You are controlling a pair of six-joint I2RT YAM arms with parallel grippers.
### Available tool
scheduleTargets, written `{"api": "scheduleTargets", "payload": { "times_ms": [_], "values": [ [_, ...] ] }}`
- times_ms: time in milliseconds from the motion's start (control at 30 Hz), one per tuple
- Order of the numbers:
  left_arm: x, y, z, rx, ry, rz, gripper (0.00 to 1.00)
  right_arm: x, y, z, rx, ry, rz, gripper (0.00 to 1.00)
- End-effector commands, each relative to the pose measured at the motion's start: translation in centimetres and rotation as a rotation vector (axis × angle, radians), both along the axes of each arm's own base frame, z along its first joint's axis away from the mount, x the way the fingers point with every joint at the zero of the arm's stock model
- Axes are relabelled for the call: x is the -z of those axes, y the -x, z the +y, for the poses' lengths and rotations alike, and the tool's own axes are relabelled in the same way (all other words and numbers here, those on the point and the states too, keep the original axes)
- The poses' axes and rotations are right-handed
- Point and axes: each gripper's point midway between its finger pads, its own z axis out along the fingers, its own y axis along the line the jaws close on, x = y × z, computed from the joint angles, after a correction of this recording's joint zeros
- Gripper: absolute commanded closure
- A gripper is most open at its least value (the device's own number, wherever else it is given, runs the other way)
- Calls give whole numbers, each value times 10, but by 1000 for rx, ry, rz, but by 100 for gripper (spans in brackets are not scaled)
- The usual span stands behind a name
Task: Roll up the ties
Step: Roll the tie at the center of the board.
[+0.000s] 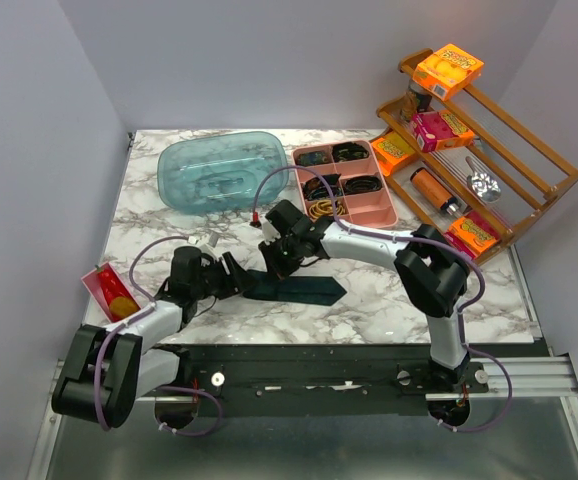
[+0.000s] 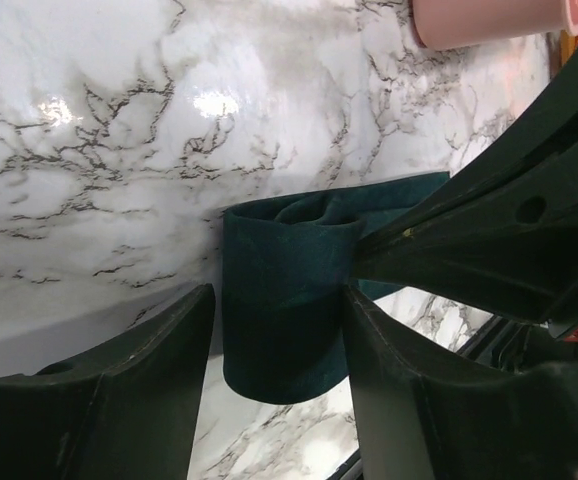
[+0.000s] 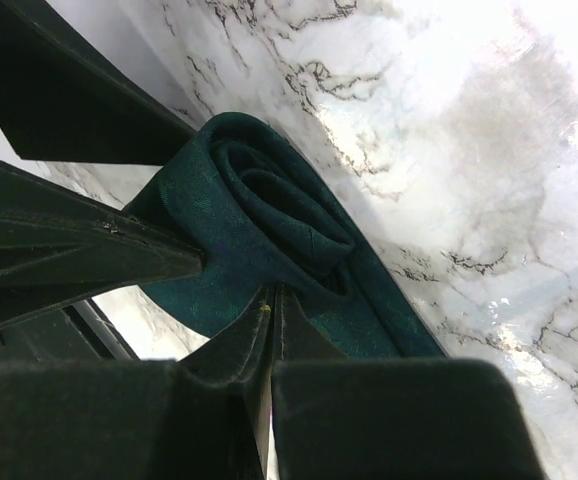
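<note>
A dark teal tie [image 1: 307,290] lies on the marble table, its pointed tip to the right and its left end wound into a coil [image 3: 269,205]. My left gripper [image 1: 237,280] is open and straddles that coil [image 2: 287,250], with a thin gap showing at the left finger [image 2: 119,390]. From the other side my right gripper [image 1: 274,258] reaches in with its jaws pressed together on the coil's outer layer [image 3: 274,292]. Its arm crosses the right of the left wrist view. Several small coiled cables [image 1: 321,210], black and yellow, sit in a pink tray.
The pink compartment tray [image 1: 386,205] stands at the back centre, its corner also in the left wrist view [image 2: 479,20]. A blue-green plastic tub [image 1: 219,170] sits left of it. A wooden rack [image 1: 534,185] holds boxes at the right. A red packet [image 1: 114,292] lies at the left edge.
</note>
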Motion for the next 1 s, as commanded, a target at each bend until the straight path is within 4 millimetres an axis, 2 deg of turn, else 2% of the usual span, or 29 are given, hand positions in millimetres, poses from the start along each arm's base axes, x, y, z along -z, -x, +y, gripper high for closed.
{"api": "scheduleTargets", "payload": {
  "times_ms": [0, 167, 267, 600, 800, 967],
  "values": [
    [-7, 2, -10, 61, 44, -52, 42, 3, -6, 7, 12, 10, -19, 90],
    [-12, -2, -13, 61, 58, -71, 58, 2, -6, 11, 4, -2, -7, 90],
    [-16, -7, -12, 44, 46, -82, 64, 1, -6, 11, 4, -2, -7, 90],
    [-22, -21, 0, -9, -181, -39, 69, -14, -12, 10, 19, -8, -42, 90],
    [-23, -22, -3, -14, -327, -11, 69, -8, -12, 13, 12, 0, -26, 90],
    [-30, -27, 5, -59, -423, -2, 70, -5, -11, 12, 20, 8, -19, 90]
  ]
}}
